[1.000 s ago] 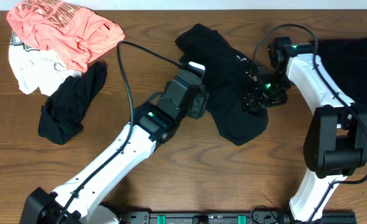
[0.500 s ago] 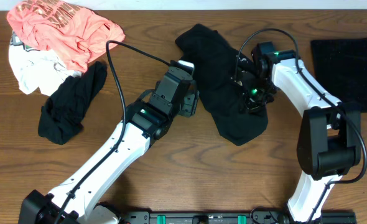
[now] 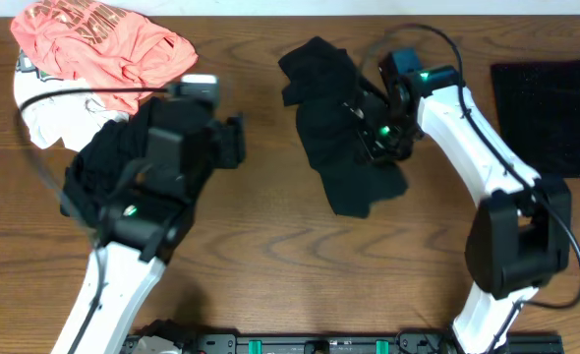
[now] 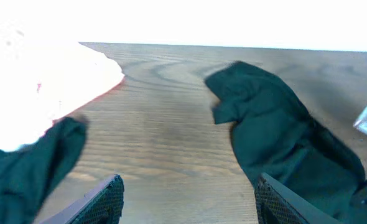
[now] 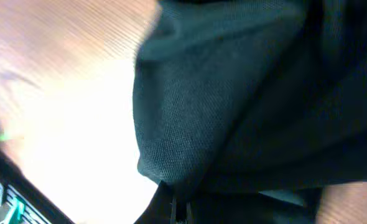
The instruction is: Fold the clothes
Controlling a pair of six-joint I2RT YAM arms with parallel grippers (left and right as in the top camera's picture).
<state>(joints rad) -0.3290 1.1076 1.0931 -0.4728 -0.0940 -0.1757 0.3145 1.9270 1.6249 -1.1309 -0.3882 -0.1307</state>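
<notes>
A crumpled black garment (image 3: pixel 334 147) lies at the table's centre back. My right gripper (image 3: pixel 374 133) is shut on a fold of it at its right side. In the right wrist view the black garment (image 5: pixel 221 106) fills the middle and right of the frame, and its fabric is pinched between the closed tips of the right gripper (image 5: pixel 180 208). My left gripper (image 3: pixel 233 143) hovers open over bare wood, left of the garment and apart from it. In the left wrist view the left gripper (image 4: pixel 186 199) holds nothing, and the black garment (image 4: pixel 277 130) lies ahead to the right.
A pink shirt (image 3: pixel 98 44) and a white garment (image 3: pixel 49 108) are piled at the back left. A second black garment (image 3: pixel 103 167) lies below them, partly under my left arm. A dark flat cloth (image 3: pixel 555 108) lies at the right edge.
The right gripper has shut on the black garment and dragged its right side left and toward the back. The left arm has swung left, away from the garment, still open.
</notes>
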